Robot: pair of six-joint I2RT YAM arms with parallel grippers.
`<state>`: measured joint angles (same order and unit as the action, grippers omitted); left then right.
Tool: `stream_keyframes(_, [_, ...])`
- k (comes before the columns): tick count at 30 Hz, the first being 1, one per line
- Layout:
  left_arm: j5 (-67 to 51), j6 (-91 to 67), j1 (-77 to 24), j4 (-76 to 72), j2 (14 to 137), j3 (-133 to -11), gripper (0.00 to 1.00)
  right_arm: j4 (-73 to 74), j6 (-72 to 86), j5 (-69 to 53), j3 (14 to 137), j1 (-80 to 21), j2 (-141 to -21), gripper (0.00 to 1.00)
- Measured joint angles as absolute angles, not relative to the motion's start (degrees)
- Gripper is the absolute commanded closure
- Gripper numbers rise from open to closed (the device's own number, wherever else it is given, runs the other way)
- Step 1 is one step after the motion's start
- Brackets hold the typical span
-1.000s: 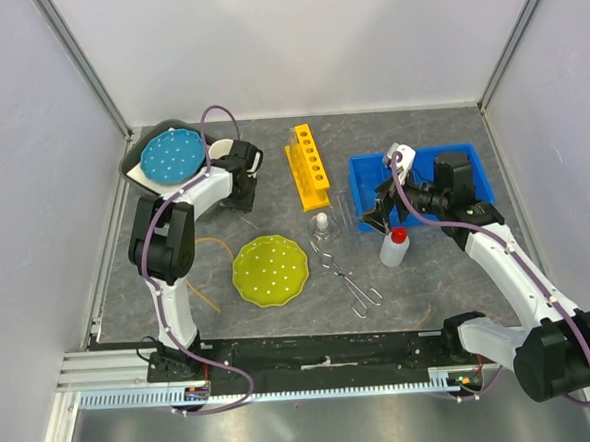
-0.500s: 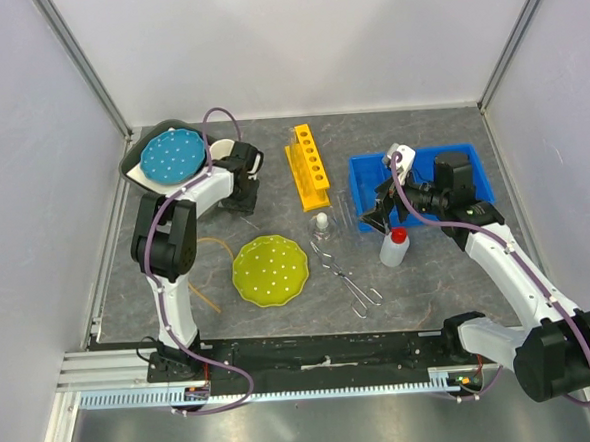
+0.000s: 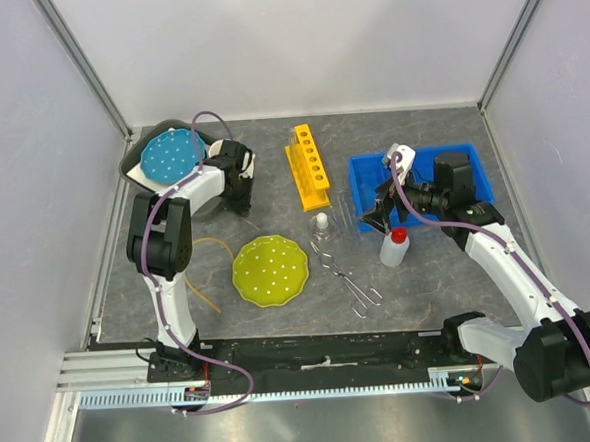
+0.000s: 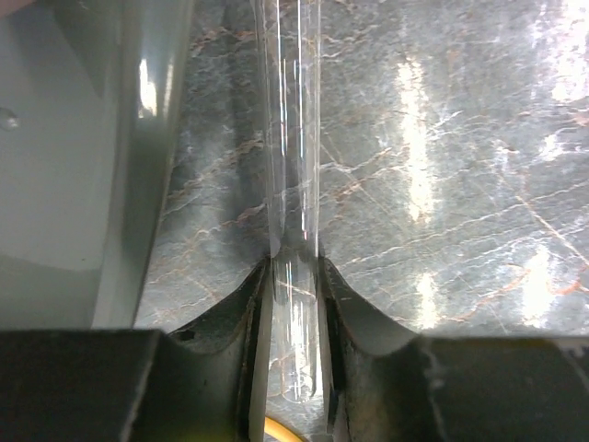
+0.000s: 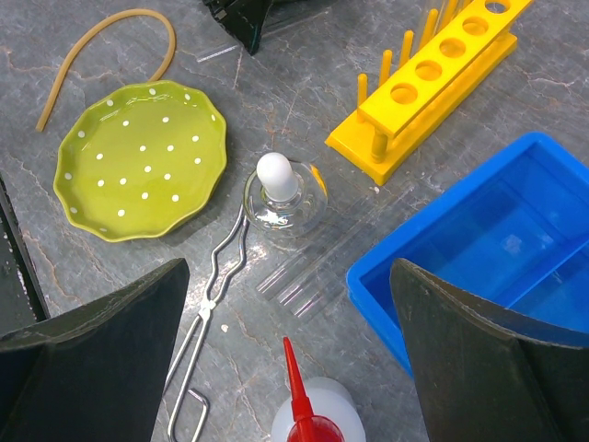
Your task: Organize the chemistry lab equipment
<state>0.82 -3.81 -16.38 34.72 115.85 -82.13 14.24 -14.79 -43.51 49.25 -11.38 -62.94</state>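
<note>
Left wrist view: left gripper (image 4: 294, 276) clamped on a clear tube (image 4: 293, 138), likely mid-pickup; next, carry it upright into the yellow rack (image 3: 309, 166); right gripper (image 5: 287, 304) fingers wide apart.

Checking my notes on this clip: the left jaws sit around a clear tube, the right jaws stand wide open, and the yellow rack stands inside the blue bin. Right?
No: the yellow rack stands on the table beside the blue bin, not inside it; the top external view shows it. The rest holds.
</note>
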Motion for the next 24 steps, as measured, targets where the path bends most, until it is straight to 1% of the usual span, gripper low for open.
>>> stream_keyframes(1, [0.1,-3.9,-16.3,34.7,115.9,-82.1,0.74,14.2,-14.8,-43.5,49.3,-11.4,-62.9,0.02])
stream_keyframes(2, [-0.6,-4.1,-16.3,34.6,115.9,-82.1,0.80,14.3,-14.8,-43.5,49.3,-11.4,-62.9,0.02])
stream_keyframes(4, [-1.7,-4.2,-16.3,34.5,115.9,-82.1,0.87,14.3,-14.8,-43.5,49.3,-11.4,-62.9,0.02])
stream_keyframes(6, [-2.7,-4.2,-16.3,34.2,115.8,-82.1,0.91,14.3,-14.8,-43.5,49.3,-11.4,-62.9,0.02])
stream_keyframes(11, [-5.1,-4.2,-16.3,32.0,113.8,-79.2,0.93,14.3,-14.8,-43.7,49.3,-11.4,-63.0,0.02])
stream_keyframes(15, [-6.5,-4.2,-16.4,29.8,109.4,-75.7,0.93,14.2,-14.8,-44.1,49.3,-11.4,-63.3,0.02])
stream_keyframes(24, [-12.1,-4.3,-16.9,23.7,92.1,-68.1,0.94,14.2,-14.5,-46.3,49.2,-11.4,-64.6,0.02])
